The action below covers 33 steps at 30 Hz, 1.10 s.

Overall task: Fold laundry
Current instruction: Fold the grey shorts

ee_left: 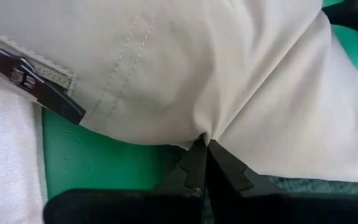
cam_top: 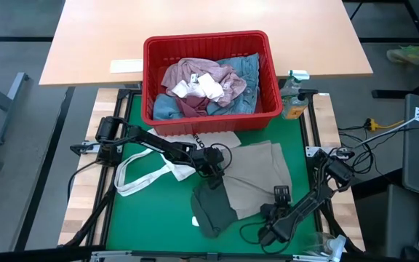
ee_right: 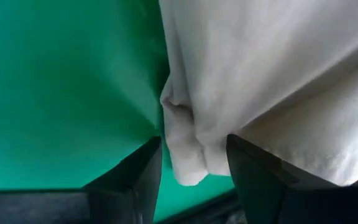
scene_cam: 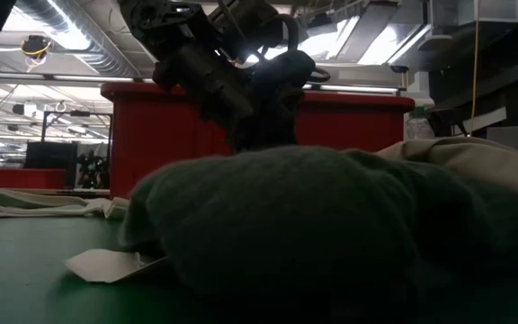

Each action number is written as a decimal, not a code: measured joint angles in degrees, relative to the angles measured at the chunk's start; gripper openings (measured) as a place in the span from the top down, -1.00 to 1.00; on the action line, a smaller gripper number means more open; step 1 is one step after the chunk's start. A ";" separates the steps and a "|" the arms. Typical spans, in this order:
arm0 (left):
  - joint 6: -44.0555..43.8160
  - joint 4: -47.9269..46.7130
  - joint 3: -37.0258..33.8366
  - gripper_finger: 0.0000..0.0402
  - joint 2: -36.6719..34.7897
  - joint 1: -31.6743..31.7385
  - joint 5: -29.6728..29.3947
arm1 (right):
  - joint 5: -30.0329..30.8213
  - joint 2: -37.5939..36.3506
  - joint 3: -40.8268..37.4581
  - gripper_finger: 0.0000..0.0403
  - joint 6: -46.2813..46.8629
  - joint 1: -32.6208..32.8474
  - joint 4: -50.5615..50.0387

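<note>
- My left gripper [cam_top: 213, 172] is pinched tight on a fold of the beige cotton trousers [cam_top: 257, 178], near their edge, so the cloth can be drawn over.
- My right gripper [cam_top: 280, 195] stands spread astride the trousers' lower hem, nothing pinched yet, I judge ready to take the other corner.
- The crumpled dark green top [cam_top: 213, 207] lies beside them on the green mat [cam_top: 144, 211].
- The remaining laundry waits in the red plastic basket [cam_top: 209, 44].

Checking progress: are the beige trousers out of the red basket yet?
Out. The beige trousers lie on the green mat, in front of the red basket; the left gripper pinches their edge.
</note>
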 joint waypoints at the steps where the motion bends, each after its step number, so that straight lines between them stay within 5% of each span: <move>1: 0.01 0.02 0.00 1.00 0.00 0.00 0.00 | 0.16 -0.03 -0.66 0.10 -0.12 -0.01 0.32; 12: 0.05 0.00 -0.02 1.00 0.00 0.00 -0.03 | 0.54 -0.48 -4.92 0.13 -2.10 -0.06 4.06; 23: 0.05 0.20 -0.02 1.00 0.00 0.00 -0.04 | 2.60 -0.15 -5.02 0.91 -1.92 0.08 4.30; 33: 0.04 0.85 -0.11 1.00 -0.97 0.24 0.56 | 4.06 0.37 0.64 0.97 -1.48 -0.02 -2.65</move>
